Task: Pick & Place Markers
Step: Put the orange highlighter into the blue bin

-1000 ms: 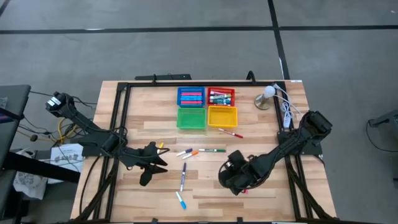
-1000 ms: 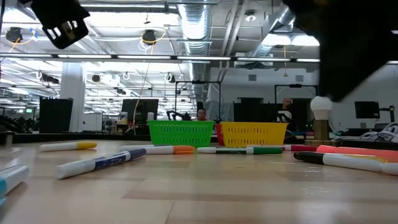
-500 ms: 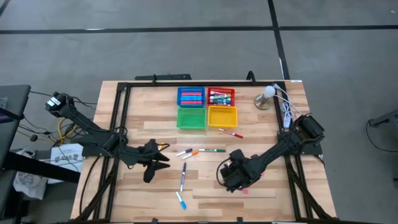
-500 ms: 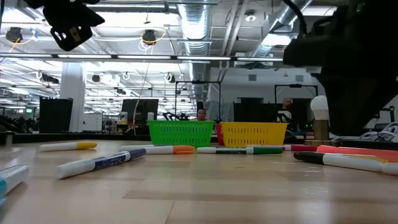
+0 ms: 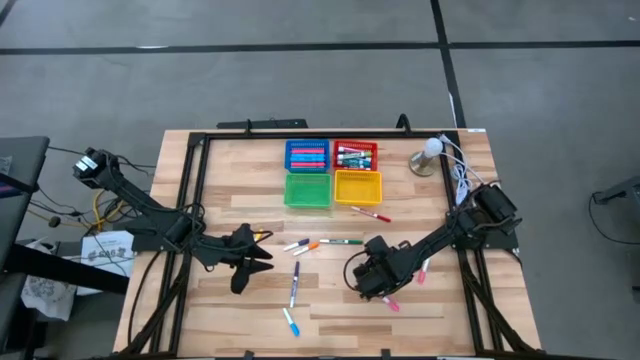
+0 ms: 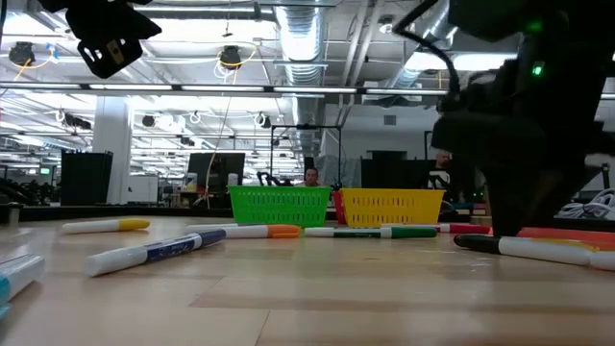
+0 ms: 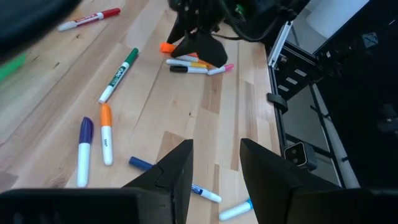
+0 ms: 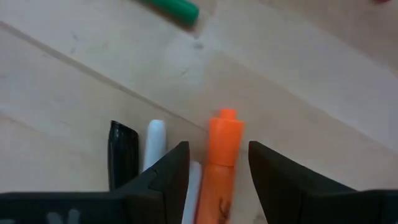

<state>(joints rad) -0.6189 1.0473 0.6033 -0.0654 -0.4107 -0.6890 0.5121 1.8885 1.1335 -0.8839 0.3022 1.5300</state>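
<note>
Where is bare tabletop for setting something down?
Free: the table's left far patch beside the green tray, and the near strip past the blue marker. Crowded: the loose markers at centre, between both grippers.

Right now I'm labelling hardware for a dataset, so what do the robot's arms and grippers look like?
Both arms are matte black, slim jointed links. The left gripper ends in two flat, tapering dark fingers, and so does the right gripper. Black cables run along the left arm. In the low view a small green light glows on the right arm.
</note>
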